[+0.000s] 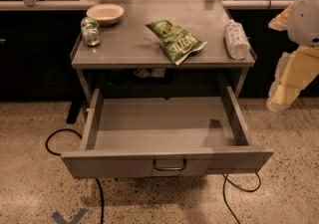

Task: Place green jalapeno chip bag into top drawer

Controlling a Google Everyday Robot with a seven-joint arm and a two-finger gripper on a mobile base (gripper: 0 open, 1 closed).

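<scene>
The green jalapeno chip bag (175,42) lies flat on the grey table top (124,46), right of centre, with its pale end toward the front edge. The top drawer (164,128) below the table top is pulled fully out, and nothing shows inside it. Its front panel carries a small metal loop handle (169,166). My arm comes in at the right edge. The gripper (280,99) hangs high to the right, well above the drawer, clear of the bag and the table, and nothing shows in it.
A pale bowl (105,13) stands at the table's back left, with a small green-topped can (90,32) in front of it. A white plastic bottle (237,39) lies at the right edge. Black cables (57,136) run over the speckled floor around the drawer.
</scene>
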